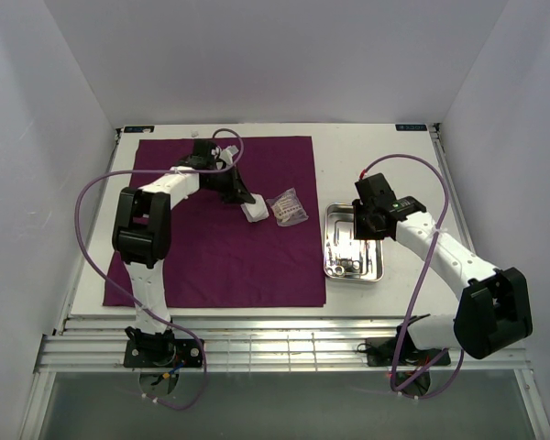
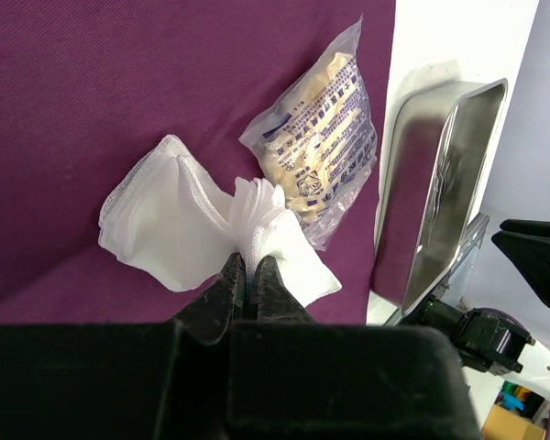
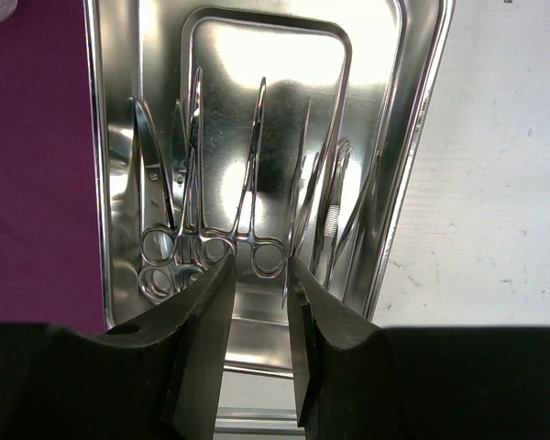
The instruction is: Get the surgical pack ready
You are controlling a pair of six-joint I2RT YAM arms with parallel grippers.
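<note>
The deep-purple cloth (image 1: 211, 257) lies spread flat on the table. Near its right edge my left gripper (image 1: 248, 203) (image 2: 248, 271) is shut on a stack of white gauze pads (image 1: 255, 213) (image 2: 170, 220), which fan out on the cloth ahead of the fingertips. A sealed clear packet (image 1: 289, 207) (image 2: 321, 151) lies just beyond the gauze. The steel tray (image 1: 378, 266) (image 3: 422, 137) sits on the bare table right of the cloth and holds several metal instruments (image 3: 247, 183). My right gripper (image 1: 367, 227) (image 3: 259, 270) hovers over the tray, open, with nothing between its jaws.
The white enclosure walls stand close at the left, right and back. The table's slatted front edge (image 1: 284, 335) runs between the two arm bases. The tray's side wall (image 2: 440, 183) stands close to the right of the packet.
</note>
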